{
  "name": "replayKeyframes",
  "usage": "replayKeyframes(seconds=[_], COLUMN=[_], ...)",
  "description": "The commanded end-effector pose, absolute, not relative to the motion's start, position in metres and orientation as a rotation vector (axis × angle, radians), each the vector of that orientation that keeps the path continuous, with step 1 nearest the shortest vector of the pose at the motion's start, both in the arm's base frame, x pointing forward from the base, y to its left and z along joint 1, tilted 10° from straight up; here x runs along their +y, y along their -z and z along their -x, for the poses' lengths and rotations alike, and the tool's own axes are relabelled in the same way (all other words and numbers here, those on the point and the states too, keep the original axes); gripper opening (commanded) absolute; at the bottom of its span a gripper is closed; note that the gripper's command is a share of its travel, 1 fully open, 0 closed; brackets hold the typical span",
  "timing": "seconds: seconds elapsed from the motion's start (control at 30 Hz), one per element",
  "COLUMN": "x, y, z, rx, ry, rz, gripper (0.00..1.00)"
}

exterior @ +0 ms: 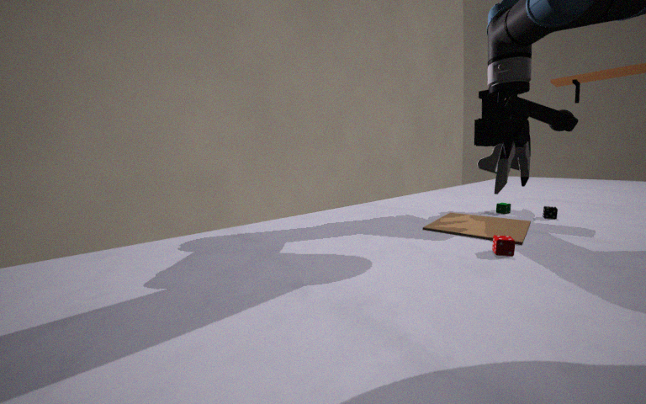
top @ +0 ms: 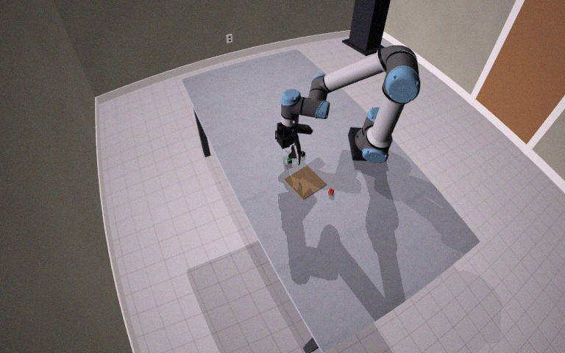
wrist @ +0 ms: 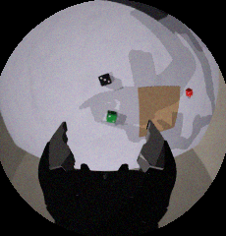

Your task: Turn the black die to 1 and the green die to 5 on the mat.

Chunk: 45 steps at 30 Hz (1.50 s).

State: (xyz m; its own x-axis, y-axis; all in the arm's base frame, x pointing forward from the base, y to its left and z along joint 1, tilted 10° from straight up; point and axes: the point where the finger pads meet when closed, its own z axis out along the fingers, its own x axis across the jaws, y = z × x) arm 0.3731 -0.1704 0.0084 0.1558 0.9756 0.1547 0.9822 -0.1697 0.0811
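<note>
The green die sits on the table beside the mat, off it. The black die also lies off the mat; its upper face shows a few white pips, seemingly three in a diagonal. The green die's top number is too small to read surely. The red die sits off the mat on the other side. My gripper is open and empty, pointing down above the table near the green die.
The grey table carries the dice and the thin brown mat. The arm's base stands at the table's far side in the top view. Shadows of the arm fall across the mat and table.
</note>
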Motion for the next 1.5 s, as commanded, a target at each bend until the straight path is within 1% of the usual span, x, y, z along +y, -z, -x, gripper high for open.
replayKeyframes(seconds=[0.0, 0.93, 1.33, 1.47], x=[-0.171, -0.167, -0.137, -0.115], y=[-0.009, -0.009, -0.013, -0.016], z=[-0.373, -0.373, -0.368, -0.364], rx=[-2.000, -2.000, -2.000, -2.000], ry=[0.266, 0.266, 0.266, 0.266], rz=[2.360, 2.360, 2.360, 2.360], gripper=[1.00, 1.00, 1.00, 1.00])
